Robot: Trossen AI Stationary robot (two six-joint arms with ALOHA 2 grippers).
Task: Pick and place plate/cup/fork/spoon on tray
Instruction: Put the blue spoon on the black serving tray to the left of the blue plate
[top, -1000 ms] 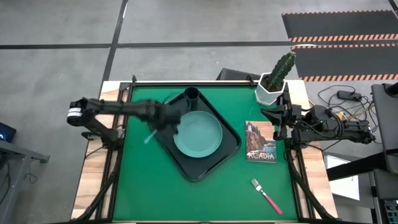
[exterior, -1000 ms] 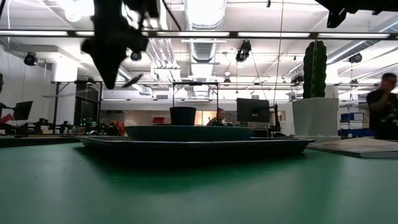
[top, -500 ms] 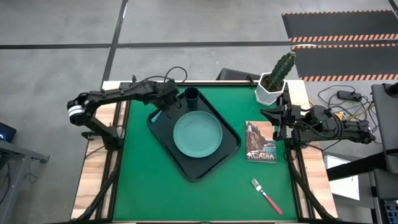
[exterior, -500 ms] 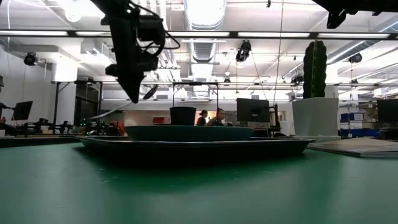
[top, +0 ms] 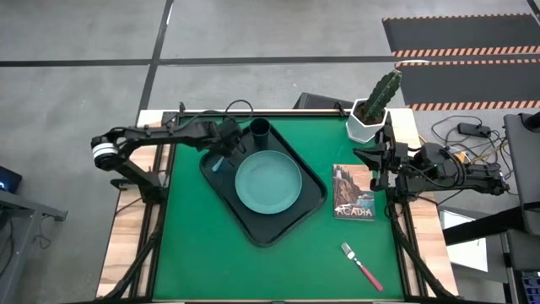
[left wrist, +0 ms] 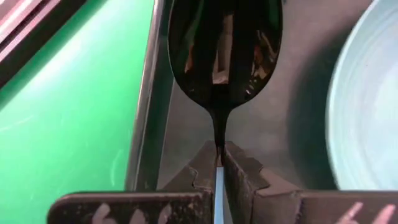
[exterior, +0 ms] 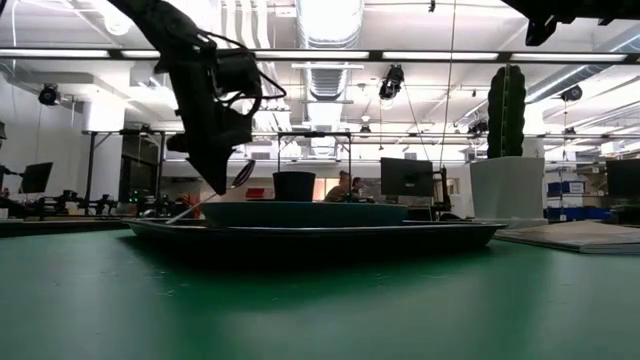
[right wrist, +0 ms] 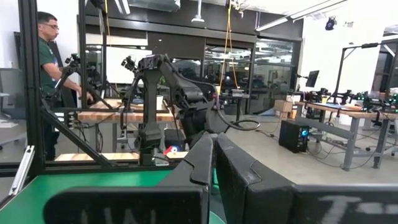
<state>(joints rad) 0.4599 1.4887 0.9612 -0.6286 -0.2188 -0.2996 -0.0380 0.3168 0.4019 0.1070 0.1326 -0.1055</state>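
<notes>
My left gripper [top: 223, 154] is shut on the spoon [exterior: 243, 173] low over the left part of the dark tray [top: 278, 228]. The spoon's dark bowl [left wrist: 224, 50] hangs over the tray floor, beside the rim. The teal plate [top: 268, 181] lies in the tray, and the dark cup [top: 260, 129] stands in its far corner. The red-handled fork [top: 361, 265] lies on the green mat at the near right. My right gripper [top: 375, 160] waits shut at the table's right edge. My left gripper pinches the spoon between its two fingers where the dark neck meets the light-blue handle [left wrist: 219, 163]. The fingers [exterior: 215, 172] come from above, pointing down. The spoon is tilted, its bowl up, its handle [exterior: 190, 208] slanting down toward the tray rim; whether it touches, I cannot tell.
A picture book [top: 354, 203] lies right of the tray. A white pot with a cactus [top: 371, 114] stands at the far right corner. Bare green mat lies near and left of the tray. A person [right wrist: 50, 74] stands in the room beyond the table.
My left gripper has gone down toward the tray with the spoon and has turned. The spoon, first out over the mat left of the tray, now hangs low over the tray's left part, still tilted.
</notes>
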